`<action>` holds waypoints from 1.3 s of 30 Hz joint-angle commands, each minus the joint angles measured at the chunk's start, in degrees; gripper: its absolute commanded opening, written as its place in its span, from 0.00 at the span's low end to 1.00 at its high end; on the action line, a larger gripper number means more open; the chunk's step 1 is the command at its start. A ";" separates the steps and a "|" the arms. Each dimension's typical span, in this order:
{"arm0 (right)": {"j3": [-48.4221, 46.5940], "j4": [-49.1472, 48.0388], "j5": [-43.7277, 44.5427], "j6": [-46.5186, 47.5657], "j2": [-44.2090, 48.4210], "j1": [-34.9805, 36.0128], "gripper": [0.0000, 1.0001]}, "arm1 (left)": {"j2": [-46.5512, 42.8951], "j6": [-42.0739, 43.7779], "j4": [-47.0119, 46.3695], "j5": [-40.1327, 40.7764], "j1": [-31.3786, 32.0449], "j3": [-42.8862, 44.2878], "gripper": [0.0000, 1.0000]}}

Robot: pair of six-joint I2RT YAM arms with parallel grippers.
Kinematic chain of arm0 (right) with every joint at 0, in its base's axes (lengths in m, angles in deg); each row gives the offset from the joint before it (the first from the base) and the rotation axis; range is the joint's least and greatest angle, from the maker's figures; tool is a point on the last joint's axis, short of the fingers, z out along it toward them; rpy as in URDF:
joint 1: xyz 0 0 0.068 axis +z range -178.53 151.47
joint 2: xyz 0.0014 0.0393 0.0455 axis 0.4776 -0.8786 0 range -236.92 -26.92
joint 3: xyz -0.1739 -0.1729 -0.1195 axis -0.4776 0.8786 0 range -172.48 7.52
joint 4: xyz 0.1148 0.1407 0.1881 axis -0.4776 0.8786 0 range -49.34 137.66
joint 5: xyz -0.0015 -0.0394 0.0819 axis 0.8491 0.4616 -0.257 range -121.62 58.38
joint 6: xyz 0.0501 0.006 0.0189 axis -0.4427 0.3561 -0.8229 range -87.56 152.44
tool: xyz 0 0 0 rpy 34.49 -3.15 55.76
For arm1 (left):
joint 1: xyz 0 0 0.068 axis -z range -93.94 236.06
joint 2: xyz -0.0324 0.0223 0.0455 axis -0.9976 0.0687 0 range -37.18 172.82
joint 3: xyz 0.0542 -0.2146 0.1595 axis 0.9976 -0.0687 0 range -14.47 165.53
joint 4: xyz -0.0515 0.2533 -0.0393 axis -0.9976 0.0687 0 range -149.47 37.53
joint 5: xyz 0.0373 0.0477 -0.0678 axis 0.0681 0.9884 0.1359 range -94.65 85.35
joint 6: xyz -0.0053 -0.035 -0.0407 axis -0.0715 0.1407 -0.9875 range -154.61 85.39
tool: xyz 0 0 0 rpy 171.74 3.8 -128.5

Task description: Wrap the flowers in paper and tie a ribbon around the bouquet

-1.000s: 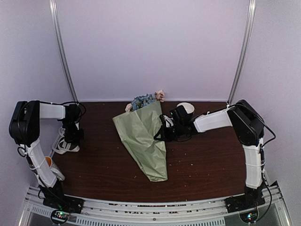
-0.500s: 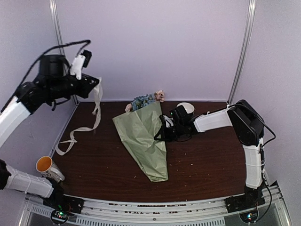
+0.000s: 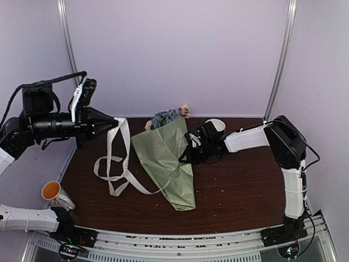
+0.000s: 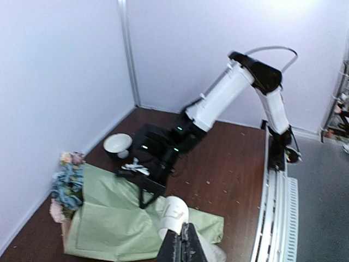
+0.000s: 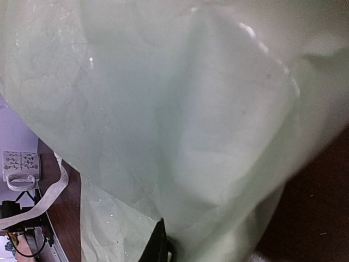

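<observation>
The bouquet (image 3: pixel 166 164) lies on the dark table as a sage-green paper (image 4: pixel 109 221) cone, narrow end toward me. The blue and pink flowers (image 3: pixel 168 116) show at its far wide end. My left gripper (image 3: pixel 113 123) hovers left of the cone, shut on the cream ribbon (image 3: pixel 119 143). The ribbon hangs from the fingertips (image 4: pixel 188 243) to the table, loops there, and its tail reaches the cone. My right gripper (image 3: pixel 187 152) is at the cone's right edge, shut on the paper (image 5: pixel 191 109). That paper fills the right wrist view and hides all but one dark finger (image 5: pixel 160 245).
A white bowl (image 3: pixel 215 125) sits behind the right gripper near the back wall. A white mug with an orange inside (image 3: pixel 52 192) stands at the table's front left corner. White walls close the table's left and back sides.
My left arm rose from the table's left side with the ribbon and swung right toward the cone. The ribbon now trails across to the paper. The right arm has not moved.
</observation>
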 commanded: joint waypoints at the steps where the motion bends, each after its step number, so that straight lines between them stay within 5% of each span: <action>1: -2.11 2.52 1.86 2.23 -0.53 0.43 0.00 | 5.24 5.19 2.23 -4.52 7.59 -1.65 0.00; 7: -2.35 2.52 1.99 1.77 -0.29 0.53 0.00 | 24.93 12.02 1.27 -6.73 15.27 2.97 0.04; 14: -1.61 2.81 2.49 2.07 -0.17 0.56 0.00 | 38.99 18.53 10.18 -0.66 20.83 14.64 0.66; 17: -1.58 2.75 2.57 2.08 -0.14 0.52 0.00 | 40.34 19.55 13.44 6.65 20.96 15.35 0.76; 20: -1.72 2.87 2.68 2.30 -0.15 0.52 0.00 | 39.78 18.55 11.43 16.31 20.92 12.87 0.97; 23: -1.74 3.27 2.96 2.83 -0.12 0.52 0.00 | 42.00 17.98 13.30 26.78 20.95 14.08 0.97; 27: -1.78 3.34 3.05 3.02 -0.19 0.52 0.00 | 47.46 18.34 21.88 27.31 21.56 20.33 0.66; 34: -1.83 3.86 3.27 3.57 -0.27 0.52 0.00 | 46.65 25.31 25.35 19.52 27.49 18.42 0.67; 39: -1.92 3.44 3.13 3.08 -0.45 0.52 0.00 | 38.48 14.16 10.99 10.13 15.53 7.33 0.72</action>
